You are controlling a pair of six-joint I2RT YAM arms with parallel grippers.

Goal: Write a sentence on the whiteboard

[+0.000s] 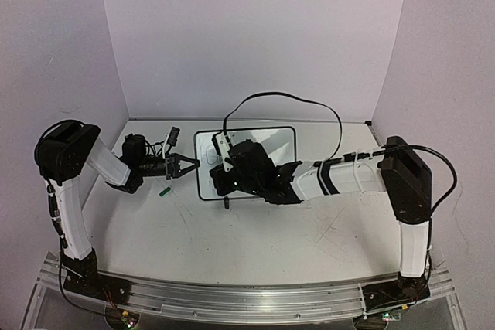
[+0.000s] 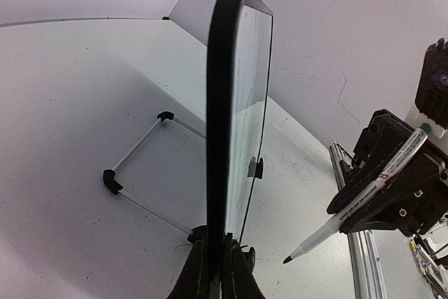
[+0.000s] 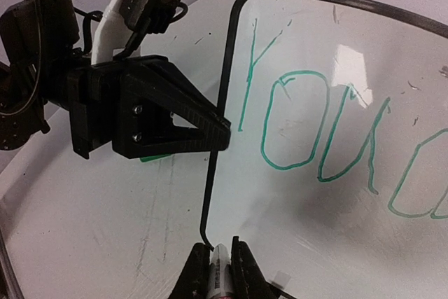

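The whiteboard (image 1: 282,144) stands propped up in the middle of the table, white with a thin black frame. My left gripper (image 1: 193,165) is shut on its left edge; in the left wrist view the board (image 2: 234,103) shows edge-on between those fingers (image 2: 203,271). The sentence (image 3: 315,131) is green handwriting, with "You" and the start of another word visible. My right gripper (image 3: 218,244) is shut on a white marker (image 3: 219,271) near the board's lower left corner. In the left wrist view the marker (image 2: 364,197) points its dark tip a little off the board's face.
A small green cap (image 1: 164,189) lies on the table left of the board. The board's wire stand with black feet (image 2: 140,166) sticks out behind it. A black cable (image 1: 309,106) arcs over the board. Walls close the back and sides.
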